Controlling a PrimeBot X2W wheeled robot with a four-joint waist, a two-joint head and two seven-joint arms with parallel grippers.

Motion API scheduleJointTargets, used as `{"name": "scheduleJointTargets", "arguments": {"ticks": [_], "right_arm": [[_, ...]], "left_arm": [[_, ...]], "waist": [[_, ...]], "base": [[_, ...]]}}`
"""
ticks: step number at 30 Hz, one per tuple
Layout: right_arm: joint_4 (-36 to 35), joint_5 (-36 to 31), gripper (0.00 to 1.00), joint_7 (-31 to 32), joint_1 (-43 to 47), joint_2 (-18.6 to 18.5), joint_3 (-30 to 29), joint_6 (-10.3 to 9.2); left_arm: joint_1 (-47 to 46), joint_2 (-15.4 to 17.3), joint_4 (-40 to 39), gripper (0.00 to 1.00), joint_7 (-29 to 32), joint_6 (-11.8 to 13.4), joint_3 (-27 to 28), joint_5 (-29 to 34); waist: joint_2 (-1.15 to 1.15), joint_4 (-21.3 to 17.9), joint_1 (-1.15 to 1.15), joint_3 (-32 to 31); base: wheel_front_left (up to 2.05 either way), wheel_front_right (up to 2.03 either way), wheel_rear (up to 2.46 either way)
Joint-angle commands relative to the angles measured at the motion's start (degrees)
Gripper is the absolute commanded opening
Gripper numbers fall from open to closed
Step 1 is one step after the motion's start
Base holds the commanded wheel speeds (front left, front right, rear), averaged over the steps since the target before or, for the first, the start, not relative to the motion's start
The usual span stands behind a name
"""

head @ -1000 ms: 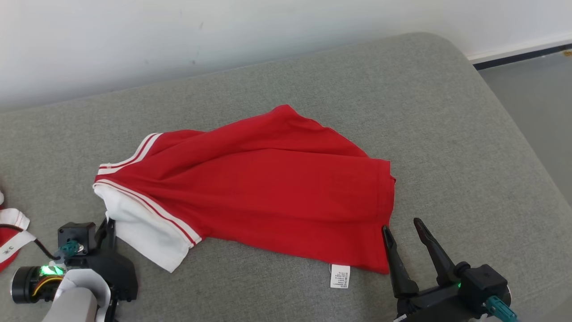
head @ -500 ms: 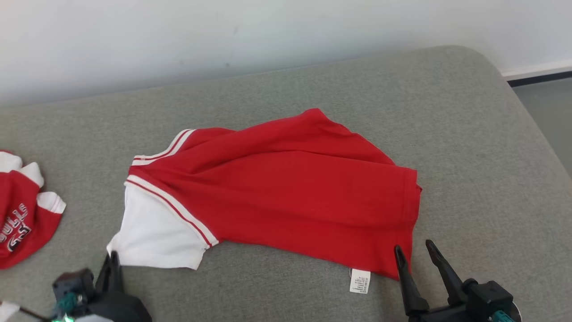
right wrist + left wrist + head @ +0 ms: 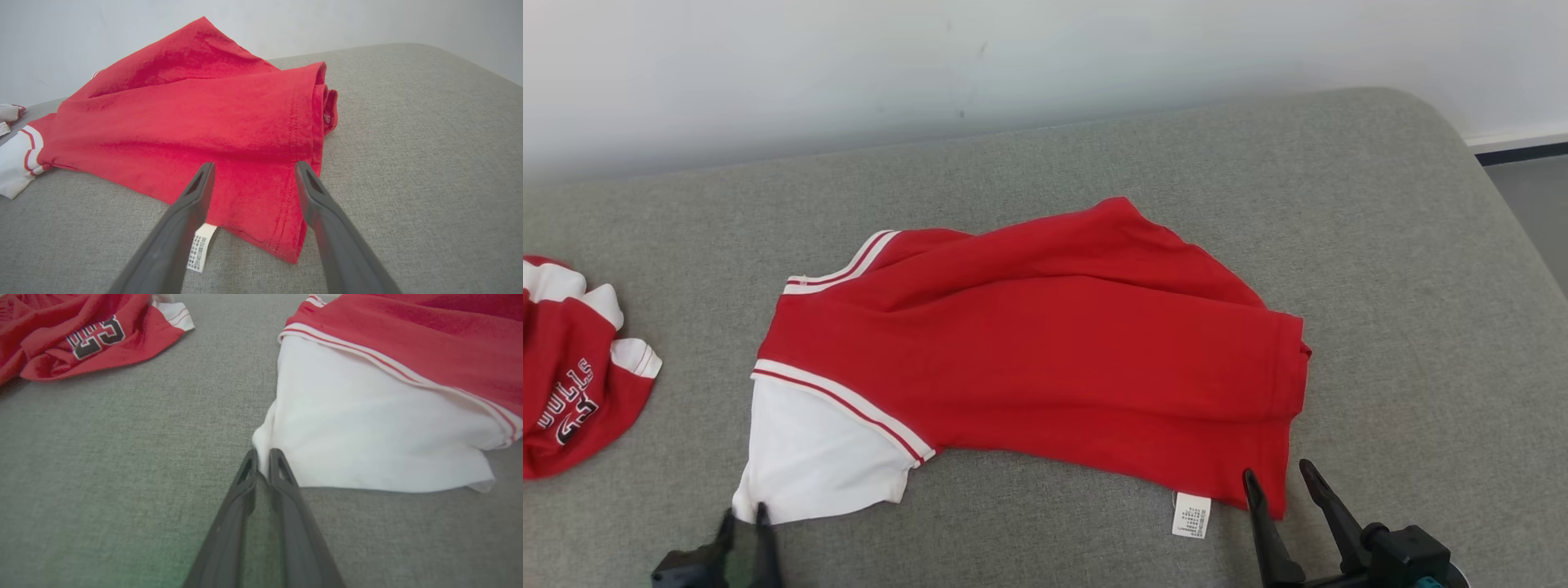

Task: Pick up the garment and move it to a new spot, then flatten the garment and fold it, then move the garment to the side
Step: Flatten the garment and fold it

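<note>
Jersey [image 3: 1045, 359] lies lengthwise across me: left hand [image 3: 743, 518] barely parted at its white sleeve corner [image 3: 760, 502], grip unclear; right hand [image 3: 1276, 471] open astride the hem corner [image 3: 282, 237].

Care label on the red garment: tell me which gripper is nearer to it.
Right. The right gripper sits just beside the care label; the left gripper is far off at the white sleeve.

Soft matt cloth garment [image 3: 1045, 359] on coarse woven grey cushion [image 3: 1380, 245].
</note>
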Motion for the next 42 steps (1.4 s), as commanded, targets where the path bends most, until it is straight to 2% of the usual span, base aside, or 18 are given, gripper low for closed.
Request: {"name": "scheduleJointTargets", "arguments": {"ticks": [1, 7, 12, 13, 14, 15, 22, 33, 39, 40, 41, 42], "right_arm": [[0.08, 0.22, 1.00, -0.05, -0.23, -0.08, 0.02, -0.13], [-0.08, 0.61, 1.00, -0.05, -0.49, -0.11, 0.38, -0.13], [-0.15, 0.91, 1.00, -0.05, -0.76, 0.01, 0.56, -0.13], [-0.07, 0.97, 1.00, -0.04, -0.81, -0.01, 0.63, -0.13], [-0.03, 1.04, 1.00, -0.05, -0.85, -0.03, 0.67, -0.13], [0.00, 1.05, 1.00, -0.05, -0.92, -0.07, 0.72, -0.13], [1.46, 1.34, 1.00, -0.04, -0.44, 0.02, 0.05, -0.13], [12.88, 1.33, 1.00, -0.04, -3.42, 1.56, -1.74, -0.13], [16.35, 2.10, 1.00, 0.02, -4.63, 2.32, -1.51, -0.13], [16.70, 2.09, 0.98, 0.03, -4.88, 2.40, -1.27, -0.13], [16.91, 1.87, 0.72, 0.04, -5.10, 2.47, -1.00, -0.13], [17.05, 1.63, 0.32, 0.05, -5.21, 2.53, -0.66, -0.12]], "left_arm": [[0.87, 0.85, -0.03, 1.00, 0.30, 0.38, -0.41, 0.90], [1.44, 3.02, -1.35, 1.00, 3.30, 2.82, -2.86, 4.49], [1.20, 3.74, -2.64, 1.00, 4.88, 2.15, -3.08, 3.93], [1.13, 3.90, -2.83, 0.85, 5.25, 2.02, -3.24, 3.85], [1.05, 3.98, -3.01, 0.11, 5.45, 1.77, -3.31, 3.73], [1.01, 4.05, -3.37, 0.00, 5.67, 1.59, -3.40, 3.60], [2.52, 4.34, -7.75, 0.00, 5.12, 2.36, -2.31, 2.12], [4.71, 3.55, -12.55, 0.00, 3.96, 2.60, -0.96, -0.48], [4.17, 3.81, -12.71, 0.00, 4.07, 2.68, -1.09, -0.62], [4.10, 3.81, -12.75, 0.00, 4.08, 2.71, -1.14, -0.65], [4.02, 3.83, -12.78, 0.00, 4.07, 2.73, -1.18, -0.69], [3.98, 3.84, -12.83, 0.00, 4.04, 2.76, -1.19, -0.72]], "waist": [[0.00, -0.12, 0.00, -0.05], [0.00, -0.73, 0.00, 0.12], [0.00, -1.04, 0.00, 0.40], [0.00, -1.12, 0.00, 0.41], [0.00, -1.18, 0.00, 0.40], [0.00, -1.26, 0.00, 0.40], [0.00, -1.25, 0.00, 0.38], [0.00, 0.52, 0.00, 0.94], [0.00, 1.09, 0.00, 1.13], [0.00, 1.17, 0.00, 1.15], [0.00, 1.24, 0.00, 1.16], [0.00, 1.28, 0.00, 1.15]], "base": [[0.00, 0.00, 0.00], [0.00, 0.00, 0.00], [0.00, 0.00, 0.00], [0.00, 0.00, 0.00], [0.00, 0.00, 0.00], [0.00, 0.00, 0.00], [0.00, 0.00, 0.00], [0.00, 0.00, 0.00], [0.00, 0.00, 0.00], [0.00, 0.00, 0.00], [0.00, 0.00, 0.00], [0.00, 0.00, 0.00]]}}
